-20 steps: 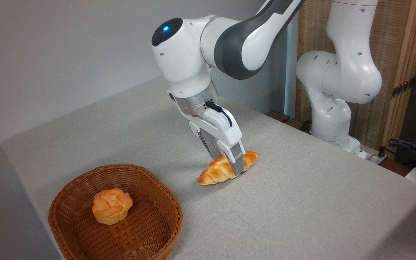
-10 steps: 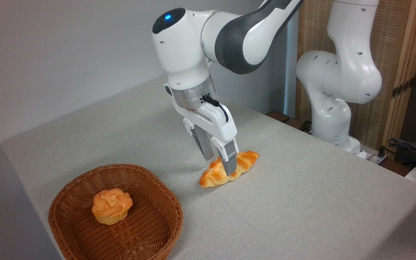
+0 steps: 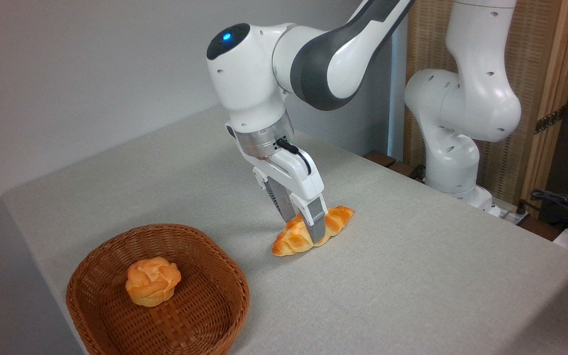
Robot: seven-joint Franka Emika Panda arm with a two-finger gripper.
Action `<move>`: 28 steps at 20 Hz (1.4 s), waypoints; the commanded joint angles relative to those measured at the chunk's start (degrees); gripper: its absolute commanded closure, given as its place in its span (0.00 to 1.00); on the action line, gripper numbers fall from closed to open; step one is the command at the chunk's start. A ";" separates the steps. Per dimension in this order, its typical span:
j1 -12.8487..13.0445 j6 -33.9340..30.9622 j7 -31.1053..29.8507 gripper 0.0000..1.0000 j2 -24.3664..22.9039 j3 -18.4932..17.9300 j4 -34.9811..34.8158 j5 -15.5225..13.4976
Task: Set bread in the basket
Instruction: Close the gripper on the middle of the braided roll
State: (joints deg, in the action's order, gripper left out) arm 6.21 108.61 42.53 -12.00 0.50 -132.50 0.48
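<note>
The braided golden-orange bread [image 3: 337, 219] lies flat on the grey table, right of the basket. My gripper [image 3: 304, 230] is down over the loaf's middle, one finger in front of it and one behind, jaws open and straddling it. The near finger [image 3: 316, 228] hides part of the loaf. The brown wicker basket [image 3: 91, 256] stands at the front left, a short way from the loaf's left tip.
A small round rose-shaped bun [image 3: 152, 281] sits inside the basket. The arm's white base [image 3: 454, 167] stands at the table's back right edge, with cables [image 3: 562, 204] and a wooden screen [image 3: 535, 74] beyond it. The table's front left edge runs close to the basket.
The gripper rose and shifted slightly left along the loaf, then came down again around its middle. The bread has stayed in place on the table.
</note>
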 commanded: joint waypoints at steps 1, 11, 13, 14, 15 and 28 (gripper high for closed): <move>0.56 -0.24 0.45 0.00 0.66 -0.15 -0.92 0.57; 0.47 -0.41 0.36 0.49 0.66 -0.15 -1.98 0.57; 0.56 -0.42 0.63 0.56 0.66 -0.15 -1.98 0.66; 0.56 -0.42 0.80 0.61 0.66 -0.15 -1.98 0.66; 0.56 -0.50 0.80 0.62 0.66 -0.15 -1.89 0.66; 0.56 -3.82 0.80 0.74 0.31 -0.24 3.27 0.57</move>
State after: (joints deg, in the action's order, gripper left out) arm 6.54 108.56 42.54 -11.06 0.60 -133.72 0.48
